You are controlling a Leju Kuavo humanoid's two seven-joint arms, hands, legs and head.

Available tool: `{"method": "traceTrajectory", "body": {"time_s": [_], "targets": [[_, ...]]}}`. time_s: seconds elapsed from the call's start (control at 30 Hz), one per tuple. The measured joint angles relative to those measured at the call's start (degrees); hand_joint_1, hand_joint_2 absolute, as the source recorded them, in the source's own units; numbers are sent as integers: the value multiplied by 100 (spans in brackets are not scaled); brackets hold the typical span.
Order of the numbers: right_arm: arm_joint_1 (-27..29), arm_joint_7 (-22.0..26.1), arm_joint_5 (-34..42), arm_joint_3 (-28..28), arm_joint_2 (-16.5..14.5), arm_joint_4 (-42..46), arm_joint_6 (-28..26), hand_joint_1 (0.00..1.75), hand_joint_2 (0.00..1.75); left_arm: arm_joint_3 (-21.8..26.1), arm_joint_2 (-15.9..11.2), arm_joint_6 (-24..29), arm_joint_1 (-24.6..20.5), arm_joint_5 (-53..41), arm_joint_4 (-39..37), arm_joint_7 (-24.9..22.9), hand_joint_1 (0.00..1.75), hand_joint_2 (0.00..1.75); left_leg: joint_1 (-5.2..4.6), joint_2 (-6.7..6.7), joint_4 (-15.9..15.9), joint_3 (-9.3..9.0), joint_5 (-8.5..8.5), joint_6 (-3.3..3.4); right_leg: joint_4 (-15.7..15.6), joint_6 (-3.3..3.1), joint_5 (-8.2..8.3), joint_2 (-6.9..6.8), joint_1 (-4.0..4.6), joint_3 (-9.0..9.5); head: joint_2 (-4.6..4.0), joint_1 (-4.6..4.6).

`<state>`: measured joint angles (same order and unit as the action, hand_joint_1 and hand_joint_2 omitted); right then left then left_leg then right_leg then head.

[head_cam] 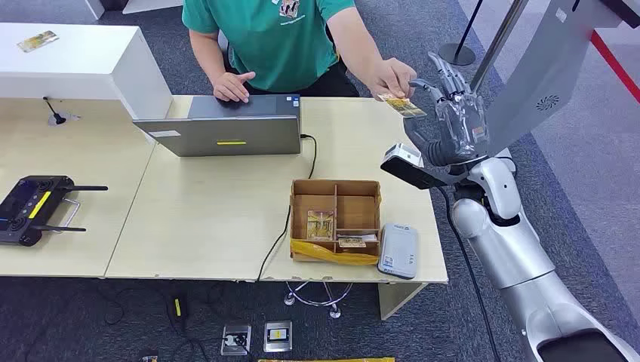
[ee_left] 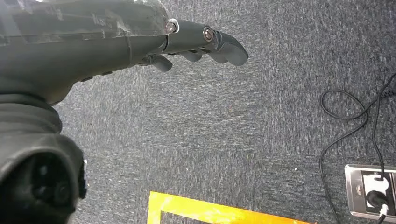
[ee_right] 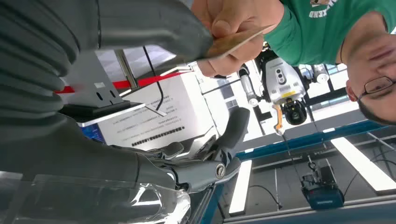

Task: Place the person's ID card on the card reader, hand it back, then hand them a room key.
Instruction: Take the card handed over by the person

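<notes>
A person in a green shirt (head_cam: 279,41) sits behind the table and holds out a yellowish ID card (head_cam: 402,106) in their hand (head_cam: 389,75). My right hand (head_cam: 453,113) is raised beside it, fingers spread, the card at its thumb side. In the right wrist view the card (ee_right: 233,42) stays pinched by the person's fingers and lies against my thumb (ee_right: 154,28), while my fingers (ee_right: 215,158) stand well apart from it. The grey card reader (head_cam: 398,251) lies at the table's front right. My left hand (ee_left: 196,44) hangs over the carpet, holding nothing.
A cardboard box (head_cam: 300,222) with compartments holds key cards beside the reader. An open laptop (head_cam: 226,128) sits under the person's other hand, its black cable (head_cam: 283,226) running off the front edge. A black controller (head_cam: 34,207) lies at the far left.
</notes>
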<state>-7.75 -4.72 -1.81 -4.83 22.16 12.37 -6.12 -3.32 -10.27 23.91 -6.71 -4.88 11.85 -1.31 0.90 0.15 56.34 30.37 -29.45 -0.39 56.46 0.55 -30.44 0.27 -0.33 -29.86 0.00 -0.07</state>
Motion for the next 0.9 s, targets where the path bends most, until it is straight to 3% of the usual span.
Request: {"method": "traceTrajectory", "body": {"time_s": [0.9], "targets": [[1,11,-27,0,-73,0,29,0,0,-2,54,-27,0,-45,0,83,0,0,-1,0,0,0,0,0,0,0,0,0,-1,0,0,-9]]}}
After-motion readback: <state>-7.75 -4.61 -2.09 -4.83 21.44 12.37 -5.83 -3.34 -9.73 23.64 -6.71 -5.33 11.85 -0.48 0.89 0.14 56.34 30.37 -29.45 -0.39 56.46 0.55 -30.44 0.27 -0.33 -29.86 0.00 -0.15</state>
